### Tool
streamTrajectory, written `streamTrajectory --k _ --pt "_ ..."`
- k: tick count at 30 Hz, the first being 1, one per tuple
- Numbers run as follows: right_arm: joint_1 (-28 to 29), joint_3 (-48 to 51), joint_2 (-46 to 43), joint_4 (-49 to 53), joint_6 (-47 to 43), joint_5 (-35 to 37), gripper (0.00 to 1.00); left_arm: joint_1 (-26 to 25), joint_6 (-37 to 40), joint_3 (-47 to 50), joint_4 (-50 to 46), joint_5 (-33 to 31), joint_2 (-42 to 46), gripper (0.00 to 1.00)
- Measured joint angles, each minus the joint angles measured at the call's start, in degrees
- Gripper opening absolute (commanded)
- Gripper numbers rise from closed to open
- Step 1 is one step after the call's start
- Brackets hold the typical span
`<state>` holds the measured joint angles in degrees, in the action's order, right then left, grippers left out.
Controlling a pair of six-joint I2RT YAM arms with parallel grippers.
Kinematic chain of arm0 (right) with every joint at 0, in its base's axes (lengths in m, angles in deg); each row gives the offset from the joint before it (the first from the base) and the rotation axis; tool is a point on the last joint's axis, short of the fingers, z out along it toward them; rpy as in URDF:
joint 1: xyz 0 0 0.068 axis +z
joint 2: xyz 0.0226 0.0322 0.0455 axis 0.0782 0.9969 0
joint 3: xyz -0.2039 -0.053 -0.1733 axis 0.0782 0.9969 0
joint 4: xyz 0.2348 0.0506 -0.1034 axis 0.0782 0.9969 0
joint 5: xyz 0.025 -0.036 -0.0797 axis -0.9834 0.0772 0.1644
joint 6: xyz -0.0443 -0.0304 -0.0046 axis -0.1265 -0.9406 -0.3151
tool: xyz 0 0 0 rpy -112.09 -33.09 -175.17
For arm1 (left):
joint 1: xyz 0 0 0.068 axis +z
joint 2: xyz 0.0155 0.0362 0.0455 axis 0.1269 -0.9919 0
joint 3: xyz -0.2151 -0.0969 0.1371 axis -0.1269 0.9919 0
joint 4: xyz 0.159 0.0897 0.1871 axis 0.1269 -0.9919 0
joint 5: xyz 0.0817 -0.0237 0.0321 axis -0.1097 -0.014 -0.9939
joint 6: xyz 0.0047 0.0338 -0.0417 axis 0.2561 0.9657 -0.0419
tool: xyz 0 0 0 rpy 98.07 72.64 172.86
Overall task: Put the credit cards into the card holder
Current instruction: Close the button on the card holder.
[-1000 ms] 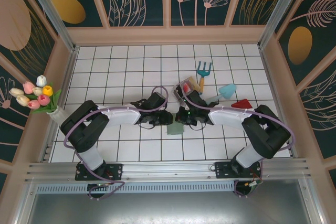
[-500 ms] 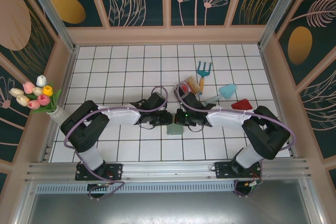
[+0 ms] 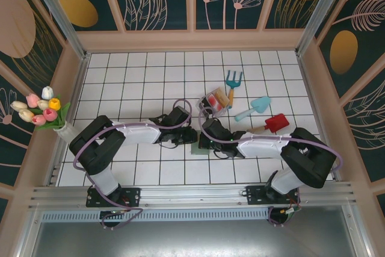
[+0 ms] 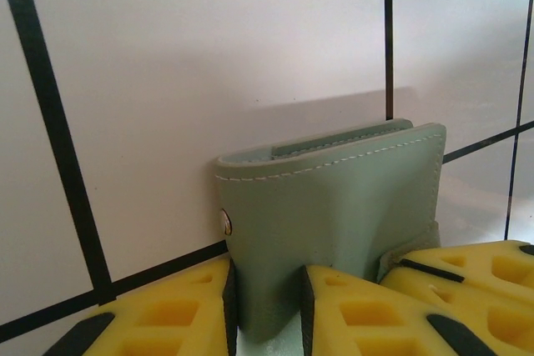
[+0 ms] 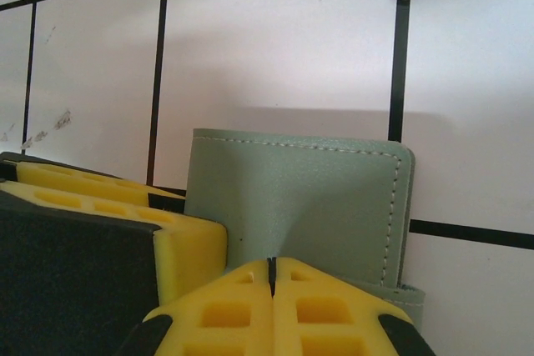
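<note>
Blue hand rake (image 3: 233, 79), clear tray (image 3: 205, 103) beside it, teal trowel (image 3: 260, 105), red shovel (image 3: 278, 123), tulip bunch (image 3: 39, 110) at left wall, white tiled counter (image 3: 138, 76)

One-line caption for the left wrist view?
Left gripper pinches the folded grey-green leather card holder between yellow foam fingers, white tiled table behind.

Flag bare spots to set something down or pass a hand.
Free: tiles between back wall and left arm; far-right corner beyond the rake. Crowded: centre at the card holder; clear tray, teal trowel, red trowel past it rightward.
</note>
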<state>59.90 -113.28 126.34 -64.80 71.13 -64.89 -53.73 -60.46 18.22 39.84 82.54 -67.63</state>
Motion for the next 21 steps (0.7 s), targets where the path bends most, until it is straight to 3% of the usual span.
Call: streamTrajectory --k 6,17,21 --pt "2.32 0.66 0.44 -1.29 1.49 4.94 0.0 0.02 0.0 0.48 0.68 0.13 0.17 0.27" --pt "-0.87 -4.48 1.38 5.88 -0.48 -0.92 0.0 0.02 -0.02 1.2 1.84 0.11 0.42 0.27" --pt "-1.33 -6.86 1.7 9.57 -0.42 -2.05 0.15 0.02 -0.02 1.2 1.86 0.09 0.42 0.27"
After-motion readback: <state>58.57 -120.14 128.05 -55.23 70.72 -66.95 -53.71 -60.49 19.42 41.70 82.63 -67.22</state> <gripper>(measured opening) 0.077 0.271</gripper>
